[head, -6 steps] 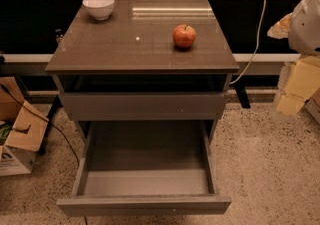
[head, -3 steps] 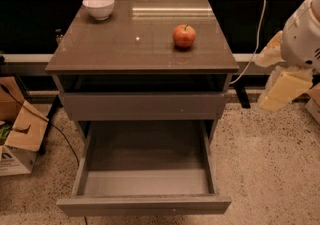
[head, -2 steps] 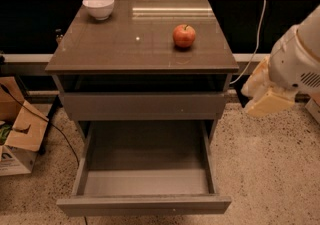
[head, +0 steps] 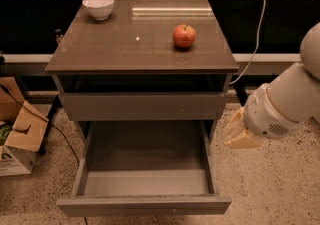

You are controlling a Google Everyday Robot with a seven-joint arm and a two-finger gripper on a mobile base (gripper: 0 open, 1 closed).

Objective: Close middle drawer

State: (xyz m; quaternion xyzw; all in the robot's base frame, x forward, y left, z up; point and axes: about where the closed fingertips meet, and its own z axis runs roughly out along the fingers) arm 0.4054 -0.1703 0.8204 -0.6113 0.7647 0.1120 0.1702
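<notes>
The middle drawer (head: 145,181) is pulled far out of the grey cabinet, and its low flat front (head: 144,205) is near the bottom edge of the view. The inside of the drawer looks empty. Above it, the taller grey drawer front (head: 144,106) sits just under the cabinet top. My gripper (head: 239,134), tan at the end of a white arm, hangs to the right of the cabinet. It is level with the open drawer's back right corner and stands apart from it.
A red apple (head: 184,35) and a white bowl (head: 98,6) sit on the cabinet top (head: 125,44). A cardboard box (head: 17,136) lies on the speckled floor at the left. A white cable (head: 257,34) hangs behind the cabinet at the right.
My arm has swung down and to the left, from high at the right edge to beside the cabinet's right side. The drawers, apple and bowl have not moved.
</notes>
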